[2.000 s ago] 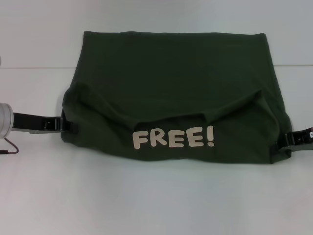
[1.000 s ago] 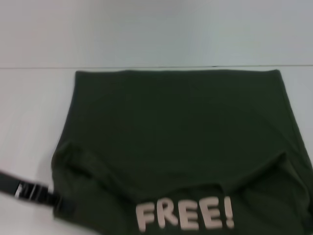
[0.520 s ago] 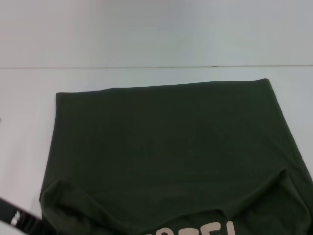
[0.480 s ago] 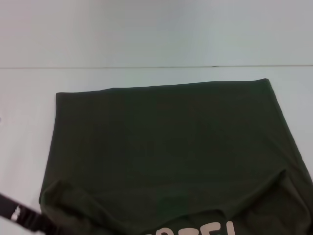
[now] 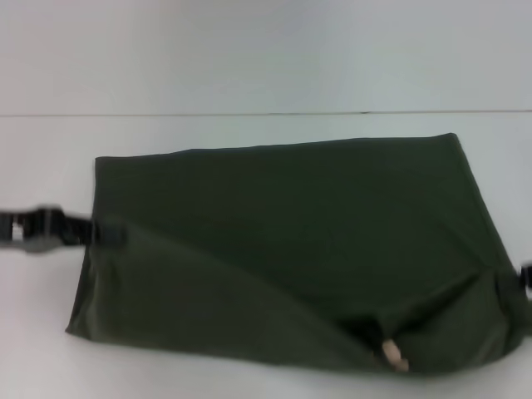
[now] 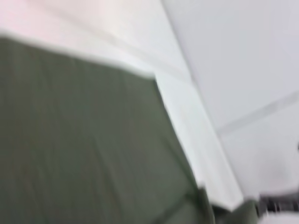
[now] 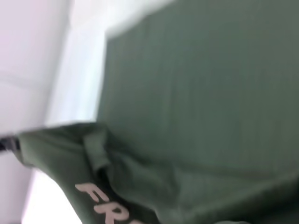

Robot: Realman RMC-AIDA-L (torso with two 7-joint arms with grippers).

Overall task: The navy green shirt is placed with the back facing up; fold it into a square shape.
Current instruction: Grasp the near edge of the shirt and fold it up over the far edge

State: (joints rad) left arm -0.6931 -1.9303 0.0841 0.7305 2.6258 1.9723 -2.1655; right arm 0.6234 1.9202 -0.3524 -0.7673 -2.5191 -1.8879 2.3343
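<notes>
Shirt point(image 5: 291, 241): lies on the white table point(image 5: 249, 83), near edge lifted.
Left gripper point(image 5: 104, 233): clamped on the shirt's left edge.
Right gripper point(image 5: 522, 278): at right edge, jaws clamped on the shirt.

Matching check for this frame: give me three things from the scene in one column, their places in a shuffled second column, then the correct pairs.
1. navy green shirt
2. left gripper
3. right gripper

A. at the shirt's edge on the robot's right
B. at the shirt's edge on the robot's left
C. spread across the middle of the white table

Pairs: 1-C, 2-B, 3-A
</notes>
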